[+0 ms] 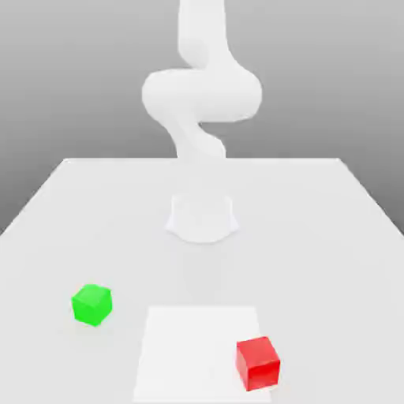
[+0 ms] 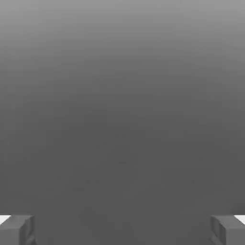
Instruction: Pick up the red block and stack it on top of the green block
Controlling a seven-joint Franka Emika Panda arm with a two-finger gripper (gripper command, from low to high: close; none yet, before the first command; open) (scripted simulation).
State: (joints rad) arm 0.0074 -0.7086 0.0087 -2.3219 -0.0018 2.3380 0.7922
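Red block (image 1: 257, 362) sits on the bench (image 1: 331, 237), near the front edge toward the exterior view's right, on the corner of a paler square patch (image 1: 197, 347). Green block (image 1: 91, 304) is toward the exterior view's left, a bit farther back, well apart from the red one. Both rest flat and nothing touches them.

Arm (image 1: 201, 95) rises above its base (image 1: 202, 217) at the back of the bench. In the hand view the tool (image 2: 122, 229) is spread wide, one fingertip (image 2: 16, 228) at each side of the picture with nothing between them, so it holds nothing. No block shows between the fingers there, so the hand is probably not yet over the target.

Risks, as I judge them:
- Red block looks turned slightly against the bench edges; if the wrist is not lined up, the fingers meet corners and the cube twists or squirts out.
- Coming down off-centre could land a fingertip on top of the cube and shove it, maybe off the near edge.
- Long carry across to the green block; a shallow grip could let it slip.
- Same-size cubes, so little margin: an off-centre release tips the red one off, or a low approach knocks the green one away.
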